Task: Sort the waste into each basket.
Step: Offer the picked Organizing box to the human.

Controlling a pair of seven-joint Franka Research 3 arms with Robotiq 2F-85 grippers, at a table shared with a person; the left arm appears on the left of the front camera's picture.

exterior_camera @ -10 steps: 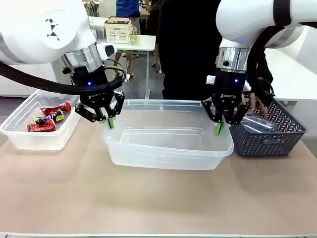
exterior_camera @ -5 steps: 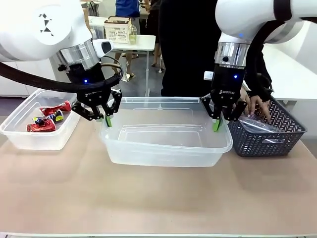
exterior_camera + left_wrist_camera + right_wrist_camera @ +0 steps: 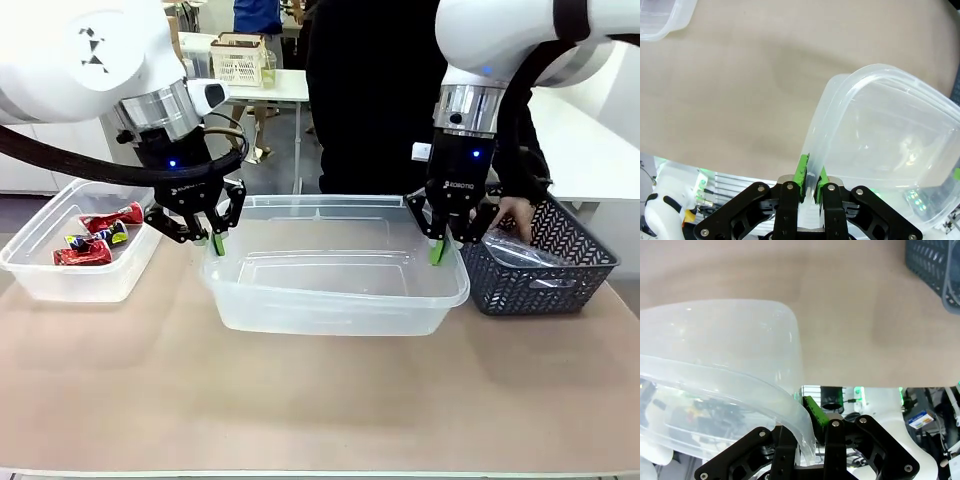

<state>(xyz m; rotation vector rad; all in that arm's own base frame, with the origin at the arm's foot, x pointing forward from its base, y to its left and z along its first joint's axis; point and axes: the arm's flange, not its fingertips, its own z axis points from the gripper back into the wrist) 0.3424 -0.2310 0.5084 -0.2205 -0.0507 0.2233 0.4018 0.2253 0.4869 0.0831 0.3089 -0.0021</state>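
Waste pieces (image 3: pixel 95 240) sat far out on your left, shiny red wrappers with a blue-and-yellow one between them, all lying inside the small clear tub (image 3: pixel 40 272) at the table's (image 3: pixel 320 400) left edge. Moving in from there, your left gripper (image 3: pixel 217 245) pointed straight down and was clamped on the left short rim of the big clear tub (image 3: pixel 335 300). In the left wrist view you could see the green pads (image 3: pixel 801 170) pinching that thin rolled rim from both sides, wall squeezed flat between them. The big tub itself held the middle of the table, level, with nothing inside it and well apart from the waste; whether its base sat on the tabletop or just off it, you couldn't tell. Across at its right short rim, your right gripper (image 3: pixel 437 252) was pinched onto that edge the same way, fingers down, and the right wrist view showed one green pad pressed against the rim's outer face with the clear wall curving away to the side. Just beyond that gripper, the person's hand (image 3: pixel 515 212) reached down from the far side to the rim of the dark lattice basket (image 3: pixel 560 285), which stood just beside the big tub's right end. A clear plastic bottle (image 3: pixel 520 250) lay inside that basket, on its side, right under the hand, though you couldn't tell whether the fingers touched it.
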